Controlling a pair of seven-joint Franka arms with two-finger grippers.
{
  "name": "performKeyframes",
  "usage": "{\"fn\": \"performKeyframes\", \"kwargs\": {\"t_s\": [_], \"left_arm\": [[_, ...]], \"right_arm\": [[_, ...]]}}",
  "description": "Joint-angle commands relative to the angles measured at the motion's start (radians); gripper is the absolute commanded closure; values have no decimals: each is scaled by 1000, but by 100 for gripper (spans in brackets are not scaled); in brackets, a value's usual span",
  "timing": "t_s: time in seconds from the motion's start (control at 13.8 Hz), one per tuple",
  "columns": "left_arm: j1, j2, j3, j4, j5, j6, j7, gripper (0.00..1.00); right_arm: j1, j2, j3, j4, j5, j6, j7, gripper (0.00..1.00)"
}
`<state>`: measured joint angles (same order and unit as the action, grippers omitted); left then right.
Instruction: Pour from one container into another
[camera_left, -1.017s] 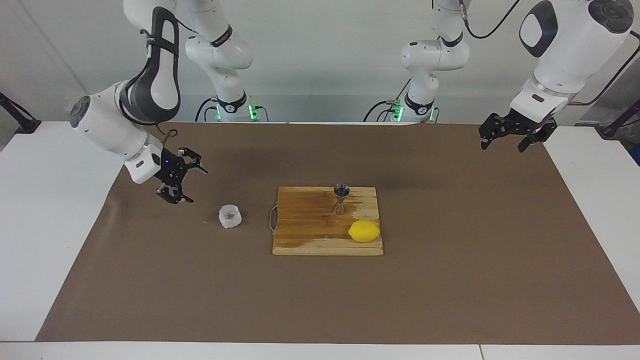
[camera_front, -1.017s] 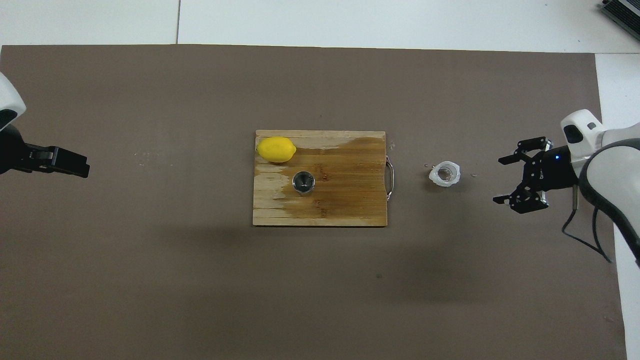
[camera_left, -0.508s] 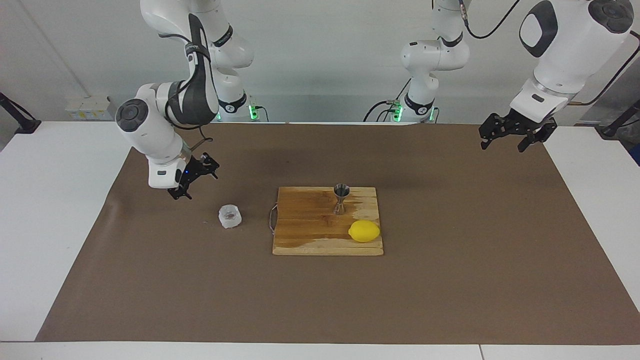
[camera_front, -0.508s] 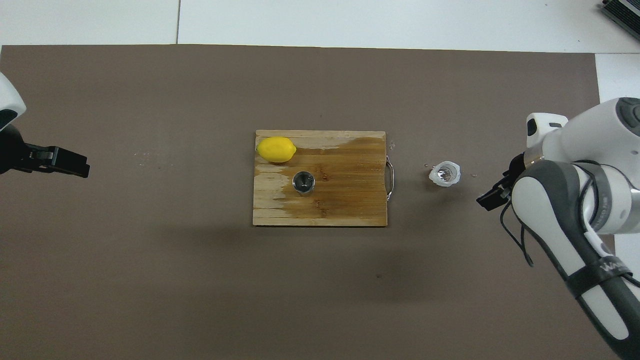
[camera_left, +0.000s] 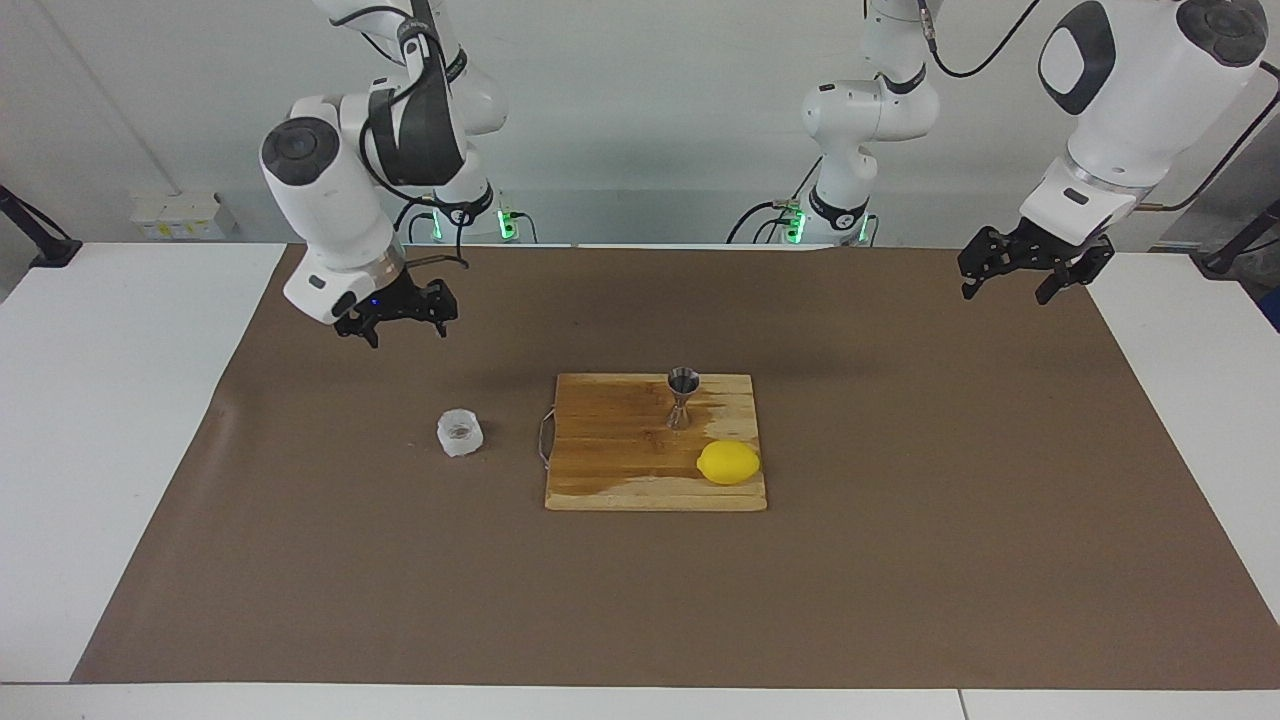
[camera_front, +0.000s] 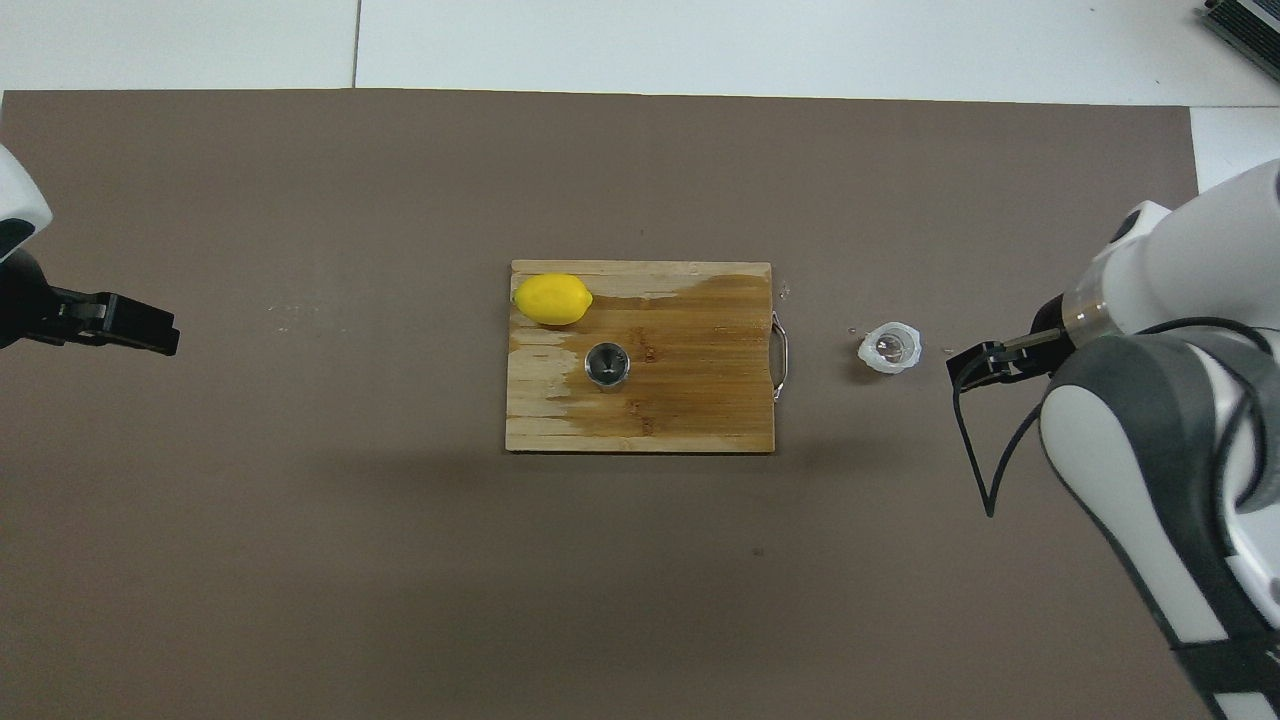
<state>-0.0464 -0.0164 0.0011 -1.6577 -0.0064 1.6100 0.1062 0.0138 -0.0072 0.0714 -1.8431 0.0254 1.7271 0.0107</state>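
Observation:
A small whitish ribbed plastic cup (camera_left: 460, 433) (camera_front: 890, 348) stands on the brown mat beside the handle end of the cutting board. The steel hourglass jigger (camera_left: 683, 397) (camera_front: 607, 364) stands upright on the board. My right gripper (camera_left: 400, 328) hangs open and empty in the air over the mat, apart from the cup. In the overhead view the arm hides most of the right gripper (camera_front: 975, 366). My left gripper (camera_left: 1007, 293) (camera_front: 140, 335) waits open and empty over the mat's edge at the left arm's end.
A wooden cutting board (camera_left: 620, 460) (camera_front: 690, 400) with a wire handle lies mid-table. A yellow lemon (camera_left: 728, 462) (camera_front: 552, 299) rests on its corner, farther from the robots than the jigger. The brown mat (camera_left: 900, 550) covers most of the white table.
My right arm has swung upward and turned. Its gripper rose from low beside the cup and now points downward, higher above the mat. The left arm, cup and jigger have not moved.

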Motion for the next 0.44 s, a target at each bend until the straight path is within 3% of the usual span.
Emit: {"fn": "performKeyframes", "kwargs": {"t_s": [0.0, 0.36], "left_arm": [[-3, -14, 2, -2, 20, -10, -11, 0], [-3, -14, 2, -2, 20, -10, -13, 0]], "right_arm": [[-18, -33, 4, 125, 45, -128, 126, 0], [-58, -62, -13, 131, 37, -141, 126, 0]]}}
